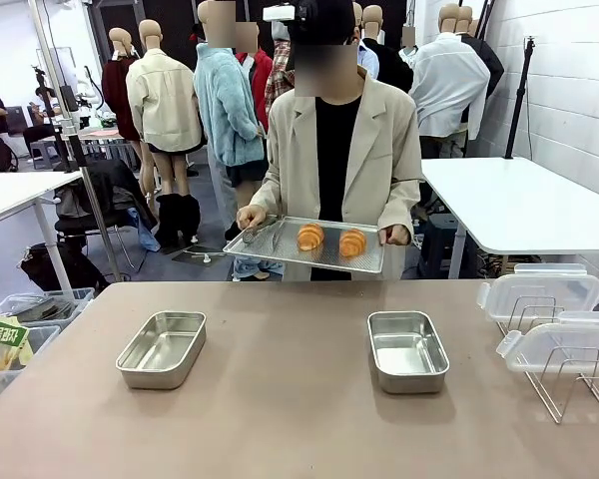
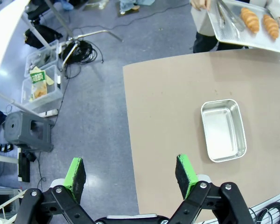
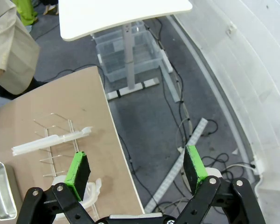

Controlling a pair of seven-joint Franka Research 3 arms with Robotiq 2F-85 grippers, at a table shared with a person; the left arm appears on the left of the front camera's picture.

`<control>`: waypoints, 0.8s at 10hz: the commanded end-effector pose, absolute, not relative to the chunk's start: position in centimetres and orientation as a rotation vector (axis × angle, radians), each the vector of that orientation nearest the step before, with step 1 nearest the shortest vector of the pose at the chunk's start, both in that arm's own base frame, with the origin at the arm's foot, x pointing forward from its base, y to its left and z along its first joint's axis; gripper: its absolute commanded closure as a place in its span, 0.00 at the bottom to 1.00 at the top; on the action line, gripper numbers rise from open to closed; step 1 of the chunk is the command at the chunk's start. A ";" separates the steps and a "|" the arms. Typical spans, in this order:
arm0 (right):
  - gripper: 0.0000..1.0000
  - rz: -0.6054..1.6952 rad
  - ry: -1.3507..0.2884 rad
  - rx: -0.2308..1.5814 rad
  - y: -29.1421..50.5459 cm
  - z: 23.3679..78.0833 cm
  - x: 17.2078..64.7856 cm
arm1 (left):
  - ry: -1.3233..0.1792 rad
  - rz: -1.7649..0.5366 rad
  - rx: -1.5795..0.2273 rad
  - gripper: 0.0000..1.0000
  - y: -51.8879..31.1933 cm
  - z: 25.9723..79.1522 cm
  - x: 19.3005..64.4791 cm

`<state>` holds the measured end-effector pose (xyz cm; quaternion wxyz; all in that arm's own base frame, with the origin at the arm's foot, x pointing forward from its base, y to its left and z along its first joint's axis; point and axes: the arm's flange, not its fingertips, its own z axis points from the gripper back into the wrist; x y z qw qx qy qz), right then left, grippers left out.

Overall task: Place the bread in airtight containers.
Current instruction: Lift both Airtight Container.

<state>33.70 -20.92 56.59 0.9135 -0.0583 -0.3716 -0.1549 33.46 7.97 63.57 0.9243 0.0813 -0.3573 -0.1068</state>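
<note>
Beyond the desk's (image 1: 280, 399) far edge, two golden-orange ridged rolls (image 1: 310, 237) lie on a person's flat steel tray (image 1: 280, 249); the left end effector (image 2: 130, 170) and right end effector (image 3: 136, 164), both wide open, should pinch them gently.

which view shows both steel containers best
The front view: both airtight containers sit whole and empty on the table. The left wrist view shows one from above; the right wrist view catches just a corner of one.

Left gripper (image 2: 130, 172) hangs spread wide, high above the tabletop's (image 2: 177, 116) left edge; right gripper (image 3: 136, 167) equally spread above its right edge.
</note>
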 end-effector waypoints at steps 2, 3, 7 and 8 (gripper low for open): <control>0.00 -0.305 -0.755 -0.118 -20.7 56.2 33.6 | -0.733 -0.236 0.176 0.00 8.2 63.6 33.4; 0.00 -0.305 -0.755 -0.118 -20.7 56.2 33.6 | -0.733 -0.236 0.176 0.00 8.2 63.6 33.4; 0.00 -0.305 -0.755 -0.118 -20.7 56.2 33.6 | -0.733 -0.236 0.176 0.00 8.2 63.6 33.4; 0.00 -0.305 -0.755 -0.118 -20.7 56.2 33.6 | -0.733 -0.236 0.176 0.00 8.2 63.6 33.4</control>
